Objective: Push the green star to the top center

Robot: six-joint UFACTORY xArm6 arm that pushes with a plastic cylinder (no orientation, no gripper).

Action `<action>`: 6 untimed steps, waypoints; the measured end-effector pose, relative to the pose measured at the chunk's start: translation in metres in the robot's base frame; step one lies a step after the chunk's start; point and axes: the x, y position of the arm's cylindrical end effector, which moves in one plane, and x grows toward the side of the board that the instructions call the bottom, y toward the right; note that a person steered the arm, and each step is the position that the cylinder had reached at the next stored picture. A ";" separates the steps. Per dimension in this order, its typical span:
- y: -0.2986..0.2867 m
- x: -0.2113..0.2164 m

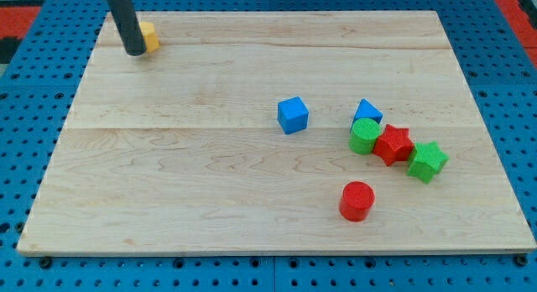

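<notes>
The green star [428, 160] lies at the view's right, at the right end of a tight cluster. It touches a red star [393, 144], which touches a green cylinder [364, 135]; a blue triangular block [367, 112] sits just above that cylinder. My tip [134, 51] is far off at the view's top left, pressed against the left side of a yellow block [149, 37] that the rod partly hides.
A blue cube [293, 115] sits near the board's middle. A red cylinder [357, 200] stands below the cluster. The wooden board [168, 183] lies on a blue pegboard surface [33, 107].
</notes>
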 end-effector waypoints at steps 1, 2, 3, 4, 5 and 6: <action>0.016 -0.004; 0.086 0.023; 0.214 0.014; 0.322 0.020; 0.389 0.022; 0.402 0.022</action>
